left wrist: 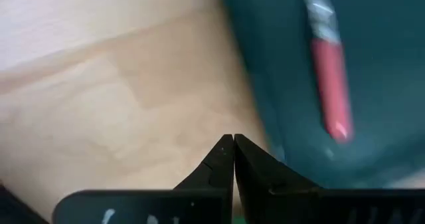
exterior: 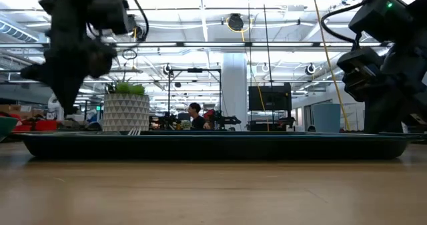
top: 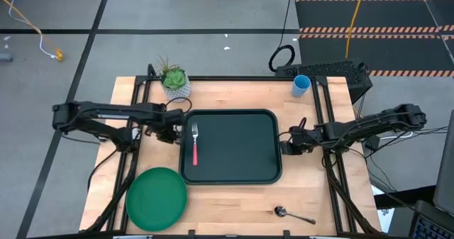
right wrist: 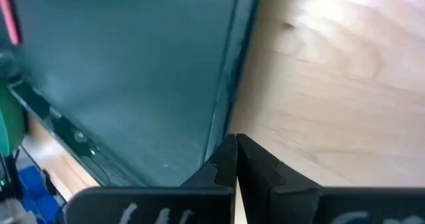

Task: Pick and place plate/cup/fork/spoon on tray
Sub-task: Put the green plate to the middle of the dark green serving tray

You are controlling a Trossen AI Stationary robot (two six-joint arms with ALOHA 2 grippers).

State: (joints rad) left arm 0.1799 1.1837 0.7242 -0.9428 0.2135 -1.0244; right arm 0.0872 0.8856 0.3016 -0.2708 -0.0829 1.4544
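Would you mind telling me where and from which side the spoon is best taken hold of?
Probably the thin handle, taken from straight above. The spoon lies flat on bare wood near the table's front edge, bowl toward the plate, handle toward the right. The right end effector, fingers shut, is the nearer one.

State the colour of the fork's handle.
Pink-red; the fork shows best in the high view, lying on the tray.
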